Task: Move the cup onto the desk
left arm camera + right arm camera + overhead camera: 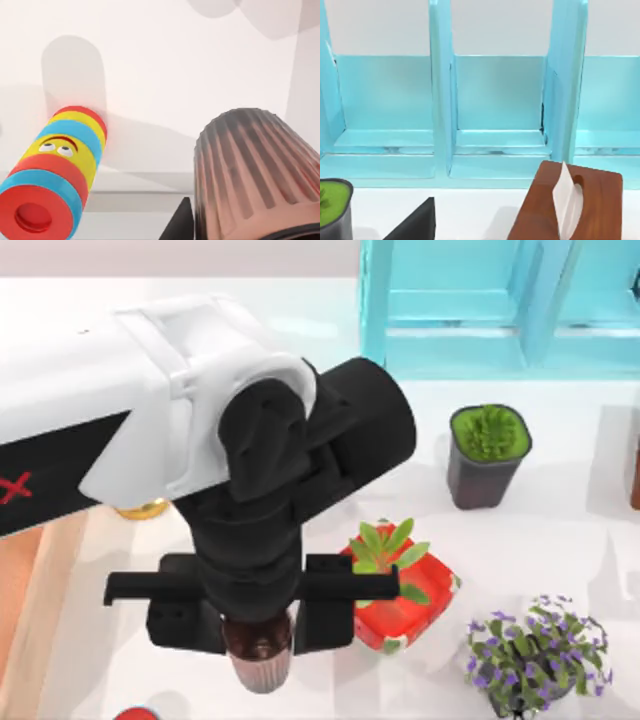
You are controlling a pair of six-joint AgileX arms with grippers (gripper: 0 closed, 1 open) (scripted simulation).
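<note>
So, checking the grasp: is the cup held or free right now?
Held: the left gripper is shut on the cup above the desk; contact with the desk cannot be told.

I see the cup (258, 658), a small round one with ribbed sides, dark brown up top and paler, pinkish toward its base, near the front edge of the top view at left of centre. From my left wrist camera its ribs run lengthwise (the dark end nearest the lens). Under it lies the desk (560, 550), a wide, glossy white flat top.
</note>
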